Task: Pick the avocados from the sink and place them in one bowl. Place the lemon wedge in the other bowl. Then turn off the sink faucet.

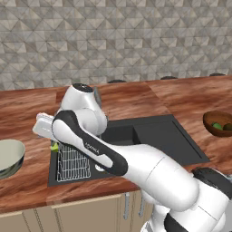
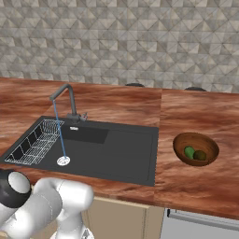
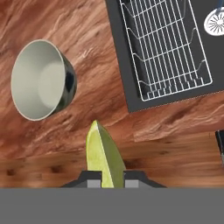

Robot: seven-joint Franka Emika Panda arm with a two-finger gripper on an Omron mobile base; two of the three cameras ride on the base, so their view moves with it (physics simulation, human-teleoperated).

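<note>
My gripper (image 3: 105,178) is shut on the lemon wedge (image 3: 102,153), whose yellow-green point sticks out between the finger tips. It hangs over the wooden counter (image 3: 144,153), between the pale grey-green bowl (image 3: 37,81) and the sink's white wire rack (image 3: 164,48). In the left base view a bit of the wedge (image 1: 54,146) shows under the hand at the sink's left edge. Both avocados, one bright green (image 2: 189,152) and one dark (image 2: 200,155), lie in the brown wooden bowl (image 2: 205,142) right of the sink (image 2: 121,154). The sink faucet (image 2: 70,100) pours a thin stream onto the drain (image 2: 63,161).
The pale bowl (image 1: 9,156) stands on the counter left of the sink, close to the front edge. My own arm (image 1: 104,158) crosses the sink's front in the left base view. A tiled wall (image 2: 121,42) backs the counter.
</note>
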